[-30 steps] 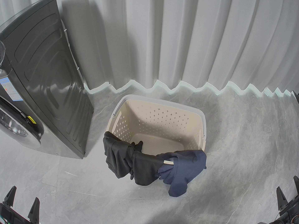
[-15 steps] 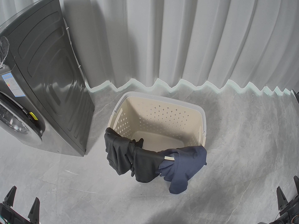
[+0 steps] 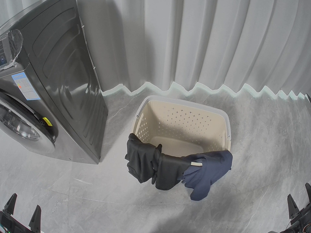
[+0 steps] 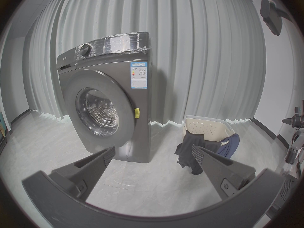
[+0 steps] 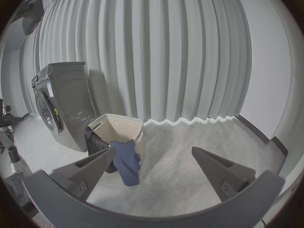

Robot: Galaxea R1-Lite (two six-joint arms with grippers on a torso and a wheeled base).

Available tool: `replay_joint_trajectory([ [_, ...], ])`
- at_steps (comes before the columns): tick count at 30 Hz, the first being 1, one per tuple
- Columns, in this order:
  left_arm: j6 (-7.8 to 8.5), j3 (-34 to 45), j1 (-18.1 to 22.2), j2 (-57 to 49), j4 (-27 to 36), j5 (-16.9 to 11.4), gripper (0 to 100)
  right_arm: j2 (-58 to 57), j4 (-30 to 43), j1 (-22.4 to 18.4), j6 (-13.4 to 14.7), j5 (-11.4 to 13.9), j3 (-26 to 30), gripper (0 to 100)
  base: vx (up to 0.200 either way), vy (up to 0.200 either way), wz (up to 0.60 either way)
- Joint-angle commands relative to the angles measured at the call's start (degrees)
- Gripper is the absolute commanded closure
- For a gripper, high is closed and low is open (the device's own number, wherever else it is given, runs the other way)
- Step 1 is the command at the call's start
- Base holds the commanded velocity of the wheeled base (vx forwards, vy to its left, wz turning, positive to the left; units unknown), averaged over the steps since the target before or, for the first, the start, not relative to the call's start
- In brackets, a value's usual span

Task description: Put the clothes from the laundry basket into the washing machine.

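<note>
A cream laundry basket (image 3: 182, 100) stands on the grey floor to the right of the dark grey washing machine (image 3: 61, 81). Over the basket's near rim hang a black garment (image 3: 144, 160) and a navy garment (image 3: 207, 175), side by side. The machine's round glass door (image 3: 21, 127) faces my left side. My left gripper (image 3: 24, 207) is low at the near left, open and empty, well short of the basket. At the near right my right gripper (image 3: 298, 198) is also open and empty. The left wrist view shows the machine (image 4: 104, 105), the basket (image 4: 209, 127) and the left gripper (image 4: 152, 151). The right wrist view shows the basket (image 5: 117, 127), the navy garment (image 5: 126, 162) and the right gripper (image 5: 153, 152).
A white pleated curtain (image 3: 194, 33) runs along the back, just behind the basket and the machine. Bare grey floor (image 3: 97, 191) lies between me and the basket, and more to the right of it (image 3: 269, 139).
The whole head picture has shifted: the machine and basket now sit further right in it, so the camera has moved. The clothes and both grippers are as before.
</note>
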Motion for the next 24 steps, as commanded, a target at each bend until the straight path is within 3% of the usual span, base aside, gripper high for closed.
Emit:
replay_joint_trajectory([
  [1, 0.00, 0.92, -0.02, -0.86, -0.01, 0.02, 0, -0.95, 0.00, 0.08, 0.00, 0.00, 1.01, 0, 0.000, 0.200, 0.00],
  [24, -0.35, 0.92, -0.02, -0.86, -0.01, 0.02, 0, -0.95, 0.00, -0.01, 0.00, 0.00, 1.01, 0, 0.000, 0.200, 0.00],
])
